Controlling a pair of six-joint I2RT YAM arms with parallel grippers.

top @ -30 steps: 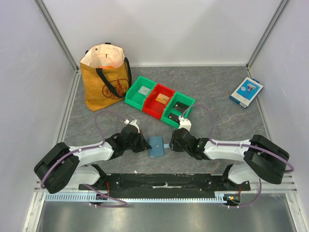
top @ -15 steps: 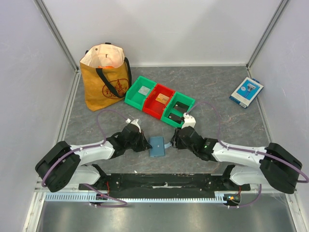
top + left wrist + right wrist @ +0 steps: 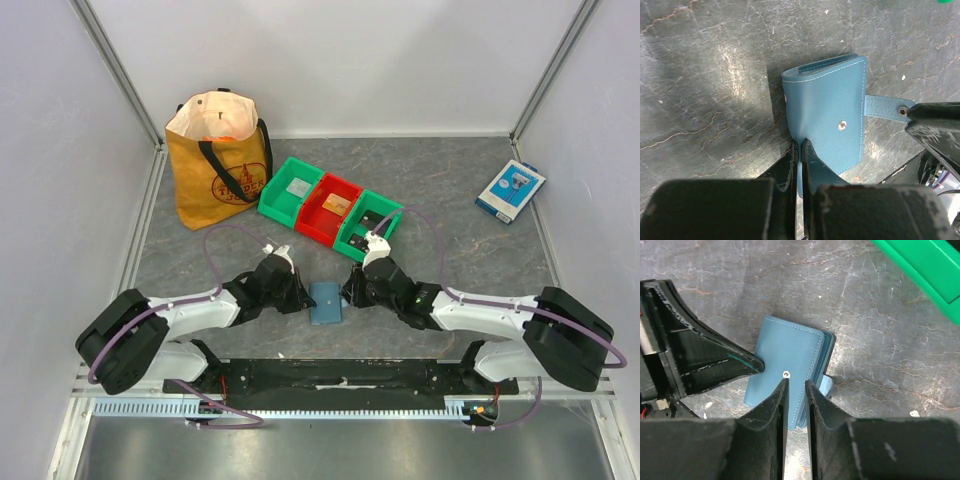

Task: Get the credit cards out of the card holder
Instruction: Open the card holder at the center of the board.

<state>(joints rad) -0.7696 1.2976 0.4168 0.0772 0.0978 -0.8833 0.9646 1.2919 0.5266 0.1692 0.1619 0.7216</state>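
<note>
The card holder (image 3: 325,302) is a closed dusty-blue wallet lying flat between my two grippers. My left gripper (image 3: 801,149) is shut on its near left edge, and it also shows in the top view (image 3: 302,300). The snap (image 3: 841,126) and tab (image 3: 882,107) face the right gripper. My right gripper (image 3: 796,386) hovers over the holder's (image 3: 790,352) right edge with only a narrow gap between its jaws, and nothing pinched; the tab (image 3: 825,385) lies beside its right finger. A pale card (image 3: 297,187) and an orange-tan card (image 3: 337,205) lie in bins. Any cards in the holder are hidden.
Three bins stand in a row behind the holder: green (image 3: 277,205), red (image 3: 313,228), green (image 3: 352,243). A tan tote bag (image 3: 218,165) stands at the back left. A blue-and-white box (image 3: 510,190) lies at the back right.
My right gripper has moved left, from the tab onto the holder's right edge. The left gripper and the holder have stayed in place.
</note>
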